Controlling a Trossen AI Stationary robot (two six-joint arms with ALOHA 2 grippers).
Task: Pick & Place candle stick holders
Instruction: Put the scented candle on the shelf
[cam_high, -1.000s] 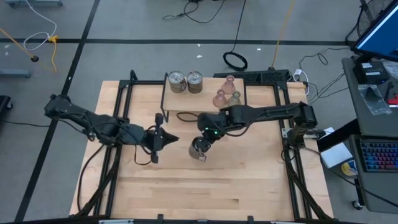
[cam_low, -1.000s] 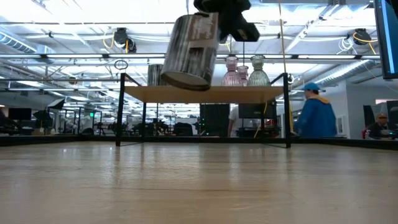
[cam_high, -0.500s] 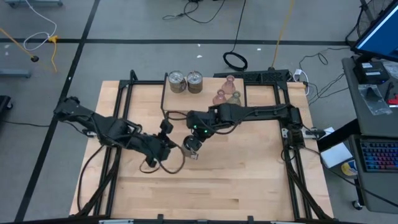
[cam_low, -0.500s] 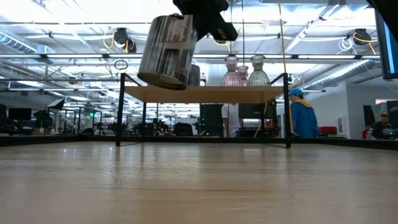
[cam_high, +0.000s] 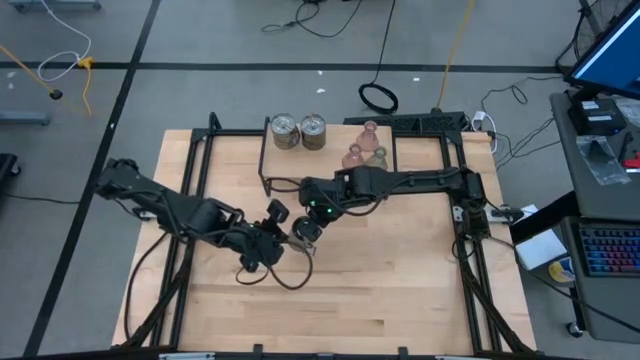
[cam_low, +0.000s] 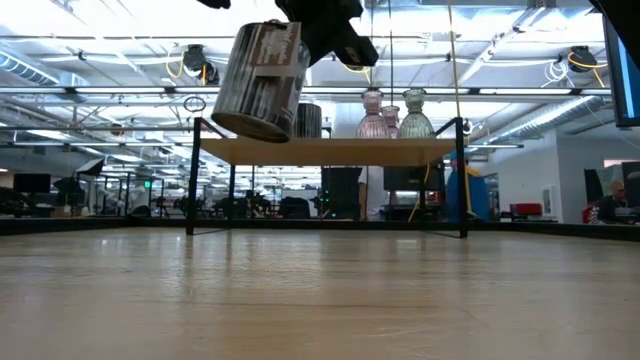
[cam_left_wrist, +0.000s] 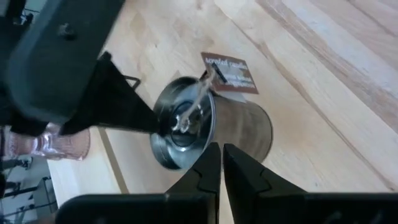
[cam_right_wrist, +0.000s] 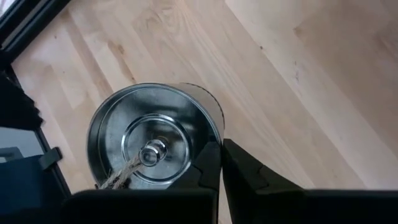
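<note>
My right gripper (cam_high: 312, 228) is shut on a shiny silver round candle stick holder (cam_high: 302, 240) held above the middle of the table; in the low view the holder (cam_low: 258, 80) hangs tilted high over the wood. A brown tag (cam_left_wrist: 227, 71) is tied to it. My left gripper (cam_high: 283, 232) is shut, with its tips (cam_left_wrist: 222, 149) right at the holder's side wall (cam_left_wrist: 249, 127). Two more silver holders (cam_high: 286, 130) (cam_high: 313, 130) and three tinted glass ones (cam_high: 353, 156) stand on the raised shelf (cam_high: 300, 160) at the far side. My right gripper pinches the silver holder's rim (cam_right_wrist: 214, 130) at its open top, seemingly one finger inside and one outside. The holder is lifted clear of the table and hangs tilted, its open top toward the gripper. I cannot tell whether my left gripper touches the holder.
The shelf (cam_low: 330, 150) stands on thin black legs across the far half of the table. Black frame rails (cam_high: 190, 200) run along both sides. Bare wood lies toward the near edge. A person in blue (cam_low: 462, 190) stands in the room behind.
My right gripper has carried the silver holder toward the table's left, then held nearly still, the holder staying tilted and clear. My left gripper has moved down a little, close by the holder.
</note>
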